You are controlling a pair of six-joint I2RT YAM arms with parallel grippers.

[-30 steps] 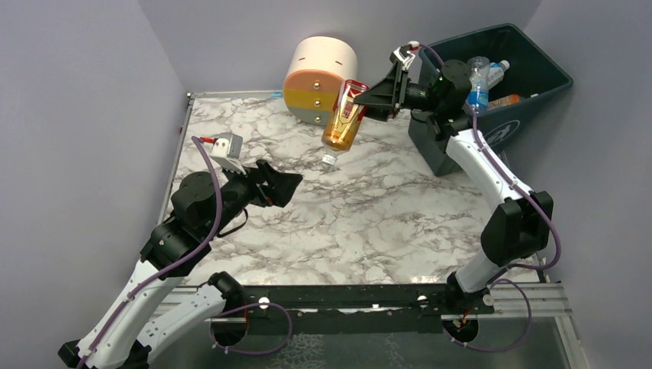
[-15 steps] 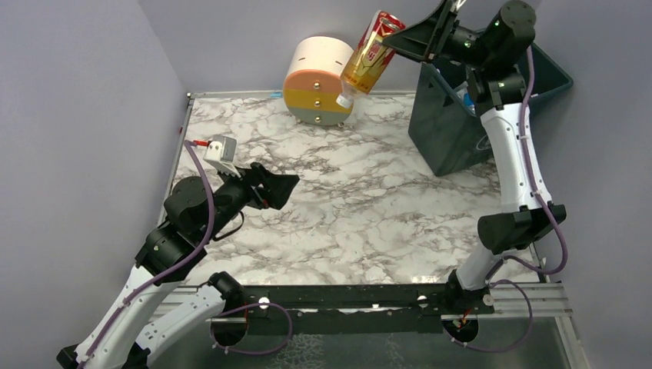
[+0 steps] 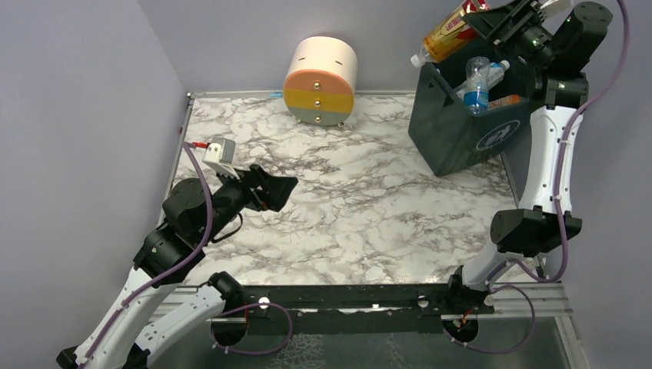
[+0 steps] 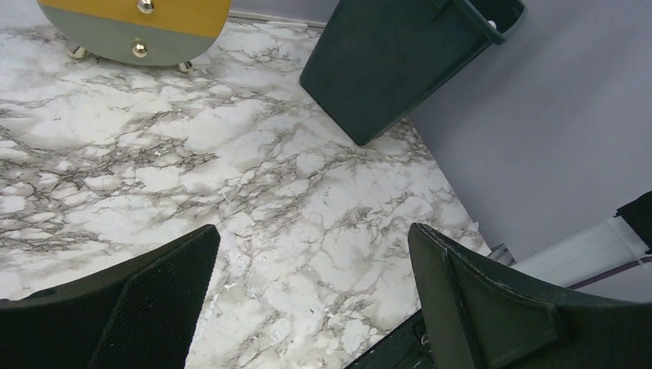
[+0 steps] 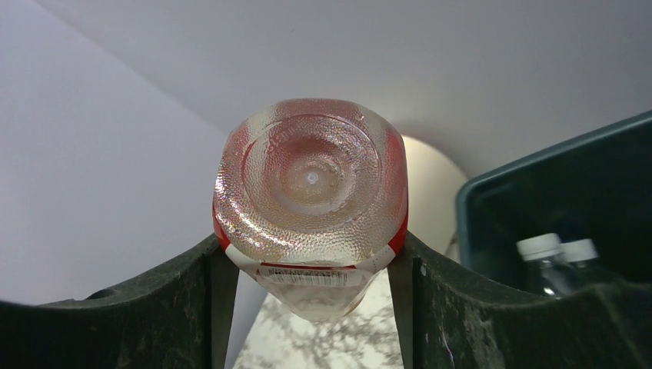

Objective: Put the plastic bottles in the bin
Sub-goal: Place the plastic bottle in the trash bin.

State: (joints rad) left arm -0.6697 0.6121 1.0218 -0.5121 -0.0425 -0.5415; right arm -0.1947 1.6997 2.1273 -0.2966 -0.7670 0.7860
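Note:
My right gripper (image 3: 478, 17) is shut on an empty plastic bottle (image 3: 448, 31) with a red and orange-yellow label, held high above the far left corner of the dark green bin (image 3: 454, 131). The bottle is tilted, its white cap pointing down and left. In the right wrist view its clear dimpled base (image 5: 311, 181) faces the camera between the two fingers of the right gripper (image 5: 311, 265). Inside the bin lie a clear blue-labelled bottle (image 3: 477, 86), a second clear one (image 3: 498, 71) and an orange one (image 3: 504, 101). My left gripper (image 3: 283, 188) is open over the table's left side, holding nothing.
A cream, orange and grey round drawer unit (image 3: 321, 81) stands at the back of the marble table (image 3: 369, 207). Grey walls close in on the left, back and right. The left wrist view shows the bin's outer wall (image 4: 388, 65) and the drawer unit (image 4: 138, 27) ahead.
My right arm has swung the bottle up and to the right, from over the table's middle back to above the bin's rim. The left arm has barely moved.

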